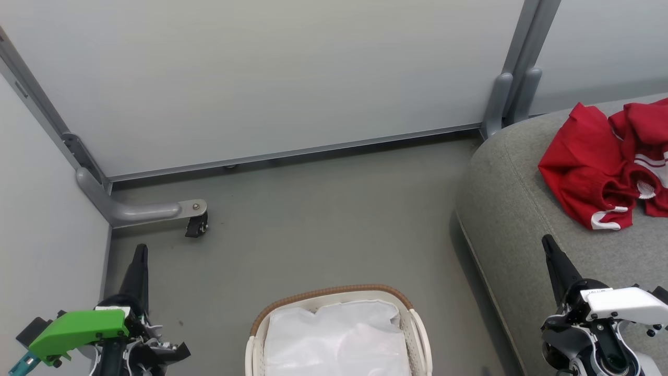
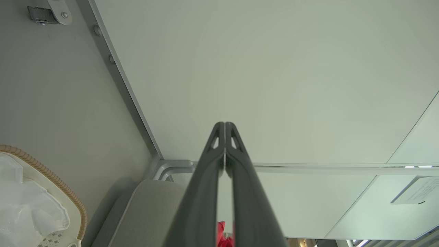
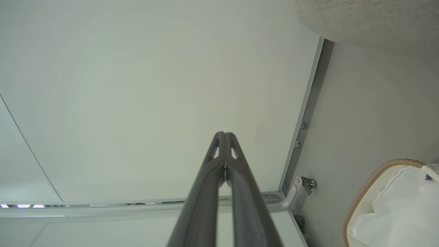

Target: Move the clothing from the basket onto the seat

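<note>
My left hand and right hand are closed, empty. The clothing on the seat at right looks light and limp; I'd pinch a raised fold.

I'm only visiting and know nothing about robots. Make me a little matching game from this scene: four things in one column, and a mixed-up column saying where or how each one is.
Things:
1. clothing
2. basket
3. left tool
4. seat

Descriptions:
A. on the floor, holding a white liner sheet
B. grey and rounded, at the right of the head view
C. red, lying on the seat
D. shut, next to a bright green part

Pairs: 1-C, 2-A, 3-D, 4-B.
</note>
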Robot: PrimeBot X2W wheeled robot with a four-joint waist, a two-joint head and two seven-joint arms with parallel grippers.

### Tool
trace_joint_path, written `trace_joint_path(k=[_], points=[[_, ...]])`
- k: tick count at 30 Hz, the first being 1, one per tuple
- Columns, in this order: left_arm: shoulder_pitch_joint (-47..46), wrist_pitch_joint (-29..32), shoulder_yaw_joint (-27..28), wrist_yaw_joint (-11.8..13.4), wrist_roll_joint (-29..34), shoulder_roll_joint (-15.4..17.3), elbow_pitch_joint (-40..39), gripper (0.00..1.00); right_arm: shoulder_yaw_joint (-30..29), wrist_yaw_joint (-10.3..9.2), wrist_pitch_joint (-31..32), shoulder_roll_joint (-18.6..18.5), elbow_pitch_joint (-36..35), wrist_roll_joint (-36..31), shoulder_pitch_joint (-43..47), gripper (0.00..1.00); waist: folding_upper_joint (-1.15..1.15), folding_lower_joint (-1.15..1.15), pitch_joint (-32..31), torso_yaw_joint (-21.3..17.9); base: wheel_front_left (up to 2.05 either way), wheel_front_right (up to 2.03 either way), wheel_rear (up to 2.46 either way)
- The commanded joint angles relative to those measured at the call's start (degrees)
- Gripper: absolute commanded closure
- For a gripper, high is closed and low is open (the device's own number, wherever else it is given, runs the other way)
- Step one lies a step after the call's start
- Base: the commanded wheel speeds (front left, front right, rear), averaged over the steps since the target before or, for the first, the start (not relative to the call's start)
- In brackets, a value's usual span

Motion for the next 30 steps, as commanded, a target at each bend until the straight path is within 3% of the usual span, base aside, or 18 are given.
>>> trace_joint_path(k=[1, 30], points=[[-0.77, 0.28, 0.28, -0.37, -0.72, 0.29, -0.27, 1.00, -0.18, -0.02, 0.22, -0.36, -0.31, 0.81, -0.57, 1.00, 0.00, 0.00, 0.00, -0.02, 0.00, 0.00, 0.00], [-0.71, 0.26, 0.24, -0.32, -0.65, 0.28, -0.23, 1.00, -0.15, -0.01, 0.21, -0.35, -0.29, 0.68, -0.55, 1.00, 0.00, 0.00, 0.00, -0.02, 0.00, 0.00, 0.00]])
